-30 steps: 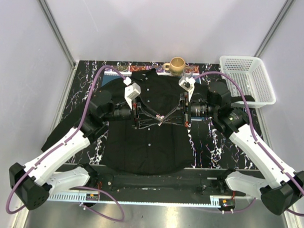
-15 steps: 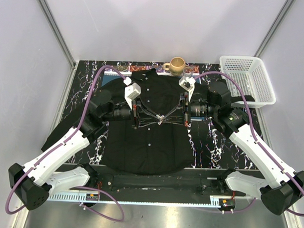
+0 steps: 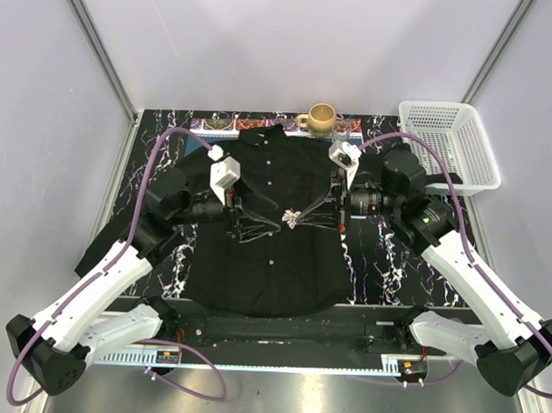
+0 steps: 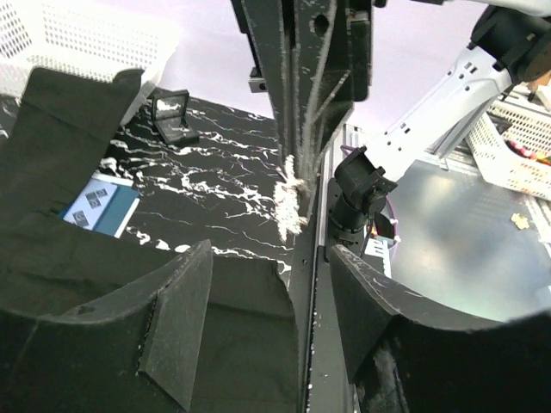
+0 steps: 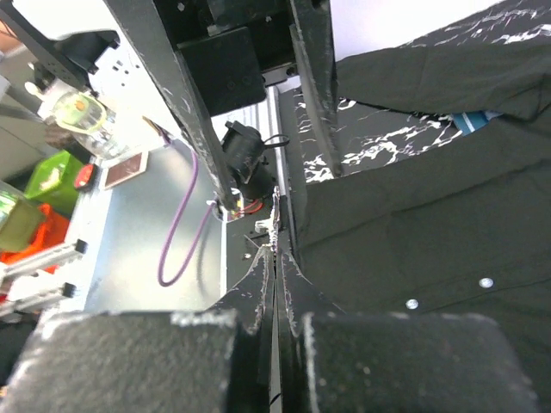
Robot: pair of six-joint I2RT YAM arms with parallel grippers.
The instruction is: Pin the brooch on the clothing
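From above, the shirt lies spread over the table, collar toward the far edge. The right gripper is clamped on the brooch, which sits above the shirt's chest by the button row. The left gripper stands just beside it, jaws apart and holding nothing. A mug stands at the far edge and a basket at the far right corner.

In the left wrist view, the left gripper has its fingers spread. The brooch hangs from the right gripper's closed tips.

In the right wrist view, the right gripper pinches the brooch. The shirt is on the right.
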